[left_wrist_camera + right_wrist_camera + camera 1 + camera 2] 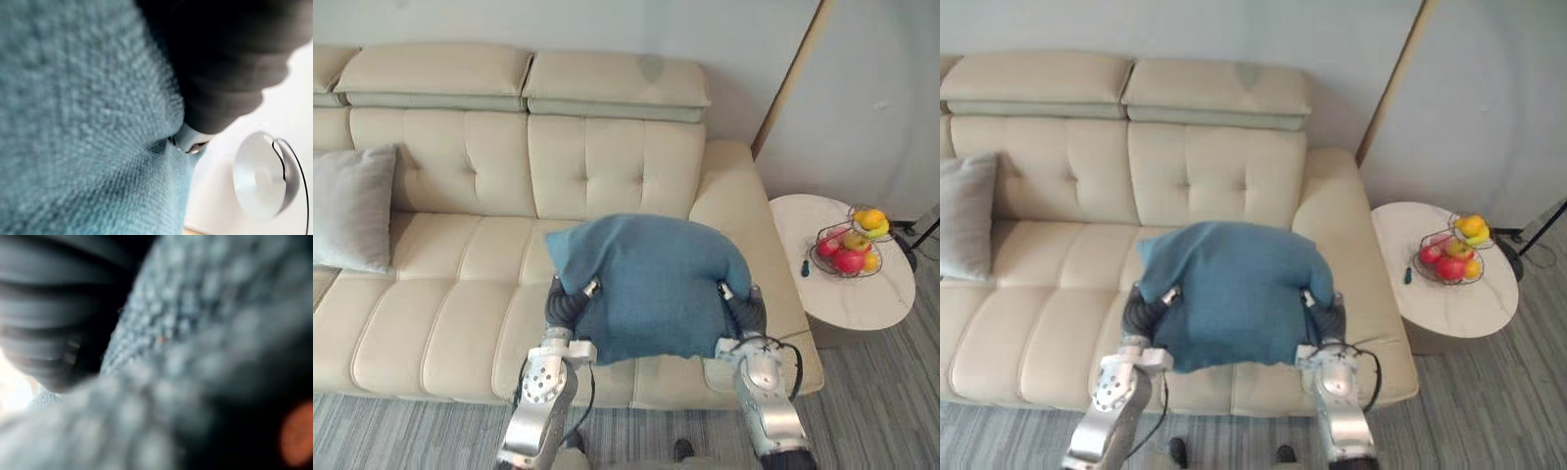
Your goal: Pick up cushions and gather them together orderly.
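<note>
A blue knitted cushion (pixel 651 284) is held up in front of me over the right half of the cream sofa (pixel 460 323). My left hand (pixel 566 304) presses its left edge and my right hand (pixel 747 311) its right edge, each dark ribbed cover tucked against the fabric. Up close, the blue weave (pixel 83 122) lies against the left hand's cover, and the same cloth (pixel 205 333) lies against the right hand. A pale grey cushion (pixel 352 206) leans upright against the sofa back at the far left.
A round white side table (pixel 891 294) stands to the right of the sofa arm with a wire basket of fruit (pixel 850 245) and a small dark object (pixel 805 267). Striped grey floor runs along the sofa front.
</note>
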`<state>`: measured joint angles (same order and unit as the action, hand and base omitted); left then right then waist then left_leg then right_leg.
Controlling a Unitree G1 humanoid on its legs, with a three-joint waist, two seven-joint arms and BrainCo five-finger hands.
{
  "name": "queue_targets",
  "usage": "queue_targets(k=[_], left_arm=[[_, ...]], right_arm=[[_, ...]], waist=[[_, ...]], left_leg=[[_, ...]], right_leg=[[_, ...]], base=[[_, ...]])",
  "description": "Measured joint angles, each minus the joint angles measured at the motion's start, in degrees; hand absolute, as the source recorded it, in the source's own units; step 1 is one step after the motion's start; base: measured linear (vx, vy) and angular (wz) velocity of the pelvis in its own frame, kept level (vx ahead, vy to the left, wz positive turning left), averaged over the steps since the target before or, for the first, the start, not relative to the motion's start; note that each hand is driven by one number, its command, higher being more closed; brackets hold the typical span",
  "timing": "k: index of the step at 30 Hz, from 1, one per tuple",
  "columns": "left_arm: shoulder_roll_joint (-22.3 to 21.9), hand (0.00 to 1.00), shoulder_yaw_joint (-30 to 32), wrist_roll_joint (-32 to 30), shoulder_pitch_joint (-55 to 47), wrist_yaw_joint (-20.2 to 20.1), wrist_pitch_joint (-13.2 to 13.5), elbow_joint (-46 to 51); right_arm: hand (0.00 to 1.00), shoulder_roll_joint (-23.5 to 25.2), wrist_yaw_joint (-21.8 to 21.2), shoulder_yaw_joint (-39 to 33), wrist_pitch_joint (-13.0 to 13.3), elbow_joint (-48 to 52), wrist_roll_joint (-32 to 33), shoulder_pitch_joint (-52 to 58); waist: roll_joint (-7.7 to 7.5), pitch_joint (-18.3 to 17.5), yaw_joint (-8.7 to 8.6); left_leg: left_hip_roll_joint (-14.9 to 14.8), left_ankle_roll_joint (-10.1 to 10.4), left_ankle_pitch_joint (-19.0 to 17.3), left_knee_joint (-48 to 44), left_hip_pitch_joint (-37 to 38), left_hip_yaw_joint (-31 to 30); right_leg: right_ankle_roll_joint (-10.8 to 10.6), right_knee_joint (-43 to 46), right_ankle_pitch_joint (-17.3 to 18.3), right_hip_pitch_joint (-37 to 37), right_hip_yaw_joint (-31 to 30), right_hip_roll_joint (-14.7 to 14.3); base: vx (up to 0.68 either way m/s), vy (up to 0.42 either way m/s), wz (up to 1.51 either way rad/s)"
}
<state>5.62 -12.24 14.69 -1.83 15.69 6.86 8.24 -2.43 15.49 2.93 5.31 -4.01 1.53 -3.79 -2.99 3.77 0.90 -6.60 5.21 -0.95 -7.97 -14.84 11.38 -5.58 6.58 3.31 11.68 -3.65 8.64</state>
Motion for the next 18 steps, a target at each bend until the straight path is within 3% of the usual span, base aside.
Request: queue_targets(k=[3, 7, 9, 11, 14, 15, 16, 18], left_arm=[[0.85, 1.00, 1.81, -0.08, 9.32, 3.22, 0.10, -1.28], [7.65, 1.00, 1.61, -0.10, 32.58, 8.18, 0.13, -12.71], [10.61, 1.00, 1.67, -0.09, 44.12, 9.79, 0.21, -18.63], [13.51, 1.00, 1.90, -0.07, 58.11, 10.75, 0.62, -26.52], [15.12, 1.00, 2.34, -0.11, 72.38, 11.62, 1.53, -36.62], [15.95, 0.00, 2.32, -0.15, 76.90, 11.66, 1.65, -40.18], [16.16, 0.00, 2.34, -0.14, 77.96, 11.71, 1.65, -41.13], [17.54, 0.00, 2.46, -1.18, 82.41, 12.69, 1.67, -44.44]], right_arm=[[1.00, -0.02, 2.97, -0.10, -0.29, -2.04, -0.45, -9.29], [1.00, -0.63, 8.38, -3.52, -1.37, -8.68, -0.45, -26.89], [1.00, -2.00, 10.61, -5.48, -1.38, -13.14, -0.45, -37.13], [1.00, -4.10, 12.92, -8.19, -1.42, -19.81, -0.79, -50.69], [1.00, -5.93, 15.88, -11.41, -1.41, -26.68, -1.71, -64.11], [1.00, -6.25, 17.60, -11.86, -1.42, -28.76, -2.55, -68.14], [0.00, -6.29, 18.03, -11.89, -1.42, -29.18, -2.89, -69.00], [0.00, -6.67, 20.54, -12.24, -1.46, -31.87, -4.01, -73.68]], waist=[[0.51, 2.84, 0.48], [1.24, 6.17, 1.90], [2.04, 7.70, 1.96], [3.05, 12.16, 1.91], [4.49, 15.87, 1.20], [4.73, 16.27, 1.01], [4.72, 16.27, 1.03], [5.15, 17.62, 0.91]], left_leg=[[0.04, -0.43, 1.75, 0.00, -4.97, 0.04], [0.33, -0.75, 6.49, 4.24, -10.24, -0.20], [0.52, -0.86, 9.91, 7.82, -12.43, -0.79], [0.66, -1.04, 13.74, 12.12, -12.65, -1.46], [0.97, -1.27, 15.89, 13.86, -15.05, -3.75], [1.14, -1.26, 16.24, 13.85, -16.86, -4.40], [1.17, -1.29, 16.26, 13.85, -17.32, -4.46], [1.42, -1.24, 16.33, 13.85, -18.80, -5.61]], right_leg=[[-0.06, 2.02, -0.75, 6.04, -0.24, -0.04], [-0.97, 1.92, -3.26, 13.06, -0.28, -0.13], [-1.09, 0.64, -5.10, 15.97, -0.09, -0.44], [-1.38, -2.07, -7.55, 16.52, 0.66, -0.65], [-1.61, -5.18, -9.75, 17.13, 2.64, -0.46], [-1.70, -6.50, -10.46, 18.05, 3.13, -0.33], [-1.67, -6.85, -10.71, 18.35, 3.21, -0.31], [-1.76, -9.00, -11.58, 18.42, 3.73, -0.07]], base=[[-0.17, 0.004, -0.01], [-0.17, 0.001, 0.03], [-0.12, -0.005, 0.10], [-0.08, 0.008, 0.12], [-0.05, 0.027, 0.24], [-0.01, 0.028, 0.17], [0.01, 0.018, 0.11], [0.02, 0.015, 0.12]])
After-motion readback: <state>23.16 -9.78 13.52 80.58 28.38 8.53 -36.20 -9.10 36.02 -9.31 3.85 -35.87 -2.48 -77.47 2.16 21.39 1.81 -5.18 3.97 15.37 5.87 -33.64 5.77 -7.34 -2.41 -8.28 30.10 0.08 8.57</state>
